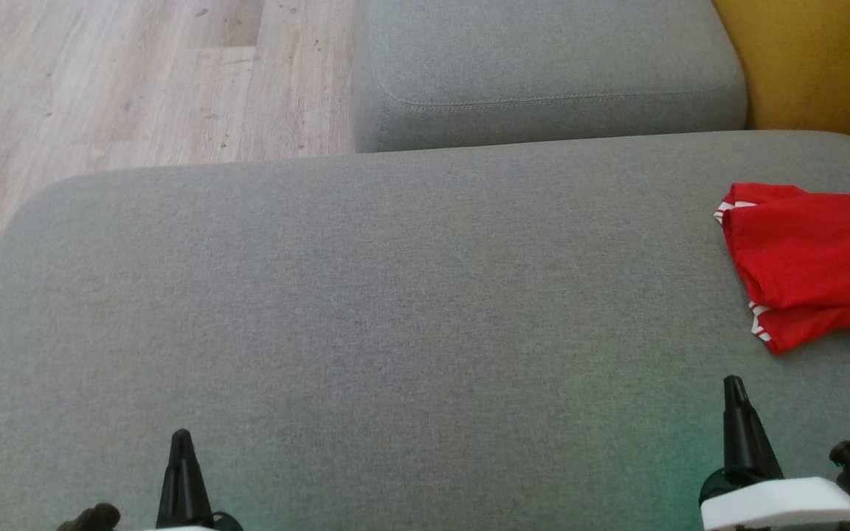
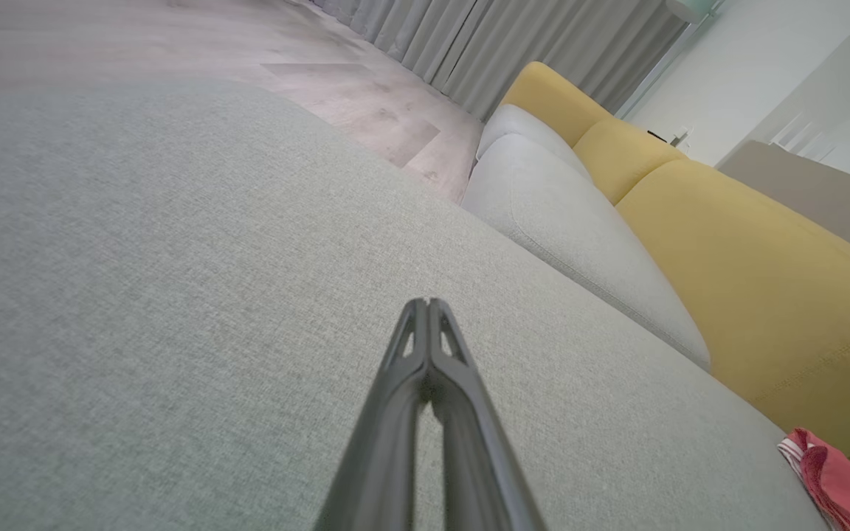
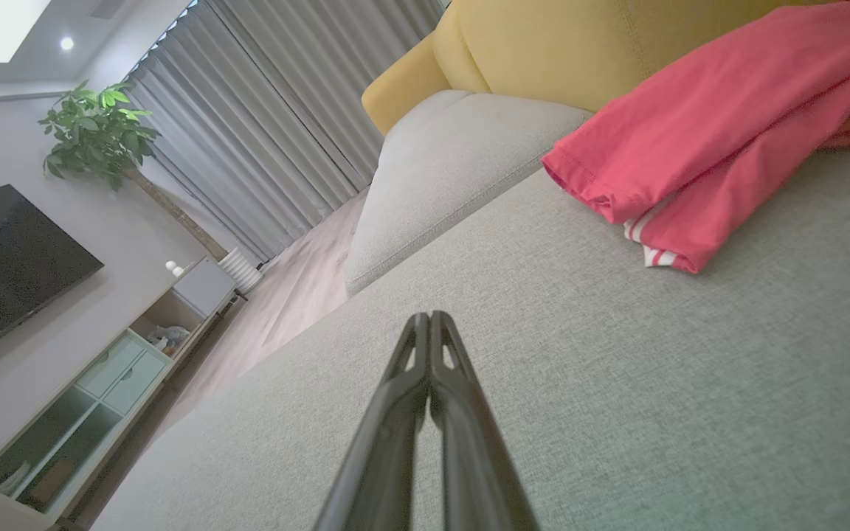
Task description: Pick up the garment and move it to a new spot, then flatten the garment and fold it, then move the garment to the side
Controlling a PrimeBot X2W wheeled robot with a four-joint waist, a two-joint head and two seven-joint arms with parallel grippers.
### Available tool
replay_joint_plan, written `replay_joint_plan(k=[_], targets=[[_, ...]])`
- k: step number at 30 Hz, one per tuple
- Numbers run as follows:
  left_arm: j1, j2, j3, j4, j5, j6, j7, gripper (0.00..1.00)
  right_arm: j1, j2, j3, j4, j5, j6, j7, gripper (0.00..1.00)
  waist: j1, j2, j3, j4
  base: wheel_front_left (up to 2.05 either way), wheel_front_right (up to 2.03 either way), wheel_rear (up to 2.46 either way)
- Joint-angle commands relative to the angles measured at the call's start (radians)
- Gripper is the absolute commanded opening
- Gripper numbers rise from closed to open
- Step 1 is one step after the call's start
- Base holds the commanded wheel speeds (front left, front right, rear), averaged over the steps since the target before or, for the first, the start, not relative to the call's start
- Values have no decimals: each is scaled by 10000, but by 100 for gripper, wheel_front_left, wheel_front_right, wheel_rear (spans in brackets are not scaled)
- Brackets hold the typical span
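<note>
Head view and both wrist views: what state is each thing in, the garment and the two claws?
Garment: rumpled, doubled over, lying loose on the grey cushion.
Left claw: shut, holding nothing.
Right claw: shut, holding nothing, apart from the garment.

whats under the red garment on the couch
The red garment lies on the grey cushion, folded over itself; white-striped trim peeks out beneath. Anything between its layers is hidden.

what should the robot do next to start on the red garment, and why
Probably open the right gripper and reach toward the red garment: it is shut and empty, and the garment lies bunched on the grey sofa cushion just ahead of it, far from the left gripper.
</note>
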Motion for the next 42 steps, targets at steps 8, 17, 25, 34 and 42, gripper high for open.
replay_joint_plan(k=[8,17,25,34,42], targets=[[-709,148,381,-167,-1105,-214,243,0,-689,-214,-70,-188,1176,30,256,0,-1,0,43,-29,0,0,0],[-939,161,535,-58,-2028,-370,460,0,-900,-229,-165,-100,2135,34,471,0,-1,0,84,-56,0,0,0],[-1171,170,696,54,-2949,-526,682,0,-1113,-241,-267,-11,3092,38,691,0,-1,0,125,-84,0,0,0],[-1433,175,884,181,-3979,-702,939,0,-1354,-249,-387,89,4163,43,943,0,-1,0,171,-115,0,0,0],[-1666,175,1056,294,-4891,-859,1171,0,-1567,-253,-499,178,5112,48,1171,0,-1,0,212,-143,0,0,0]])
